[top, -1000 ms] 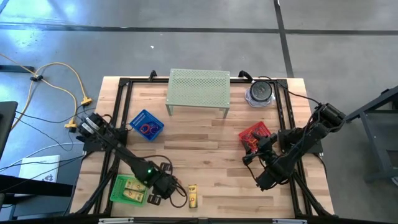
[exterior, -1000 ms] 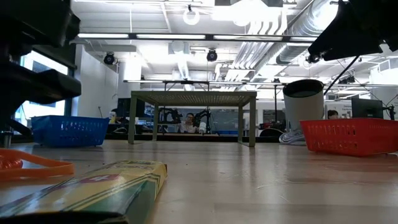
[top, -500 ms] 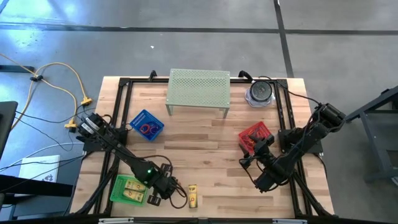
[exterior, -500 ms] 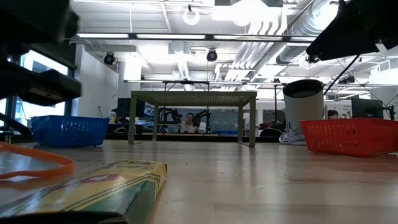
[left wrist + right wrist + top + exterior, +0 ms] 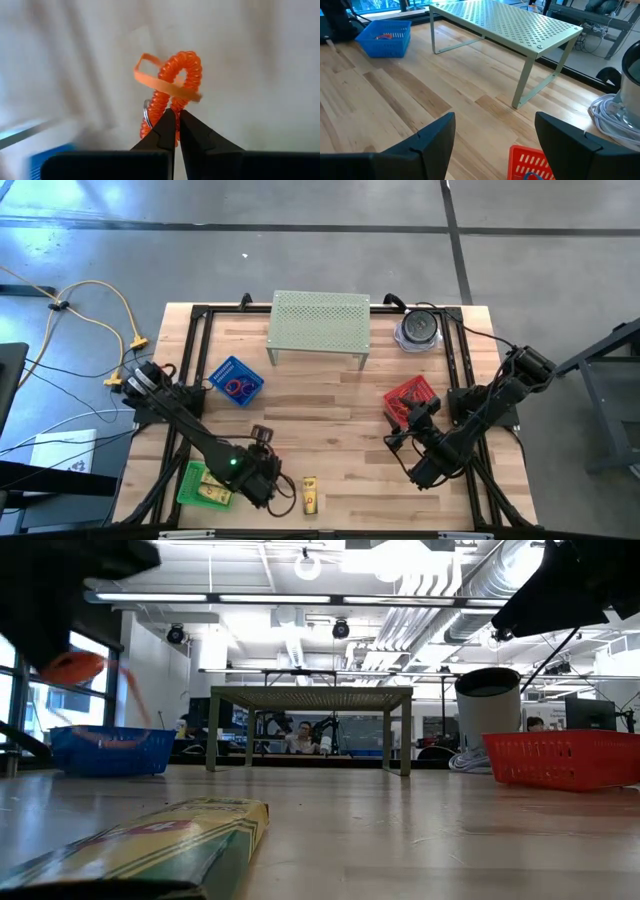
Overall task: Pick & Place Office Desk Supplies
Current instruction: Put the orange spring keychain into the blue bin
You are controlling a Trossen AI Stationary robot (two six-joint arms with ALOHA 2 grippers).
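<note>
My left gripper point(image 5: 262, 472) is near the table's near edge, beside the green basket point(image 5: 203, 485), and is shut on an orange coiled loop point(image 5: 172, 82). A flat orange band point(image 5: 165, 84) and a small metal ring come with the loop. In the low view the loop point(image 5: 70, 667) hangs in the air at the left. A yellow box point(image 5: 311, 495) lies flat on the table to the gripper's right. My right gripper point(image 5: 402, 436) is open and touches nothing, just near of the red basket point(image 5: 410, 400). My left gripper pinches the orange coiled loop at its lower end point(image 5: 171, 106) between its two fingertips point(image 5: 166, 122). The loop stands out beyond the fingertips, lifted clear of the table. The flat band is draped across the coil.
A blue basket point(image 5: 236, 380) with red and purple loops sits toward the far left. The pale green perforated stand point(image 5: 319, 322) is at the far edge, with a dark round container point(image 5: 418, 328) to its right. Bare wood lies in the table's middle point(image 5: 320, 420).
My left gripper has risen from the table beside the green basket, tipping up as it went. It has lifted the orange coil and band clear of the wood; a second ago the band lay on the table.
</note>
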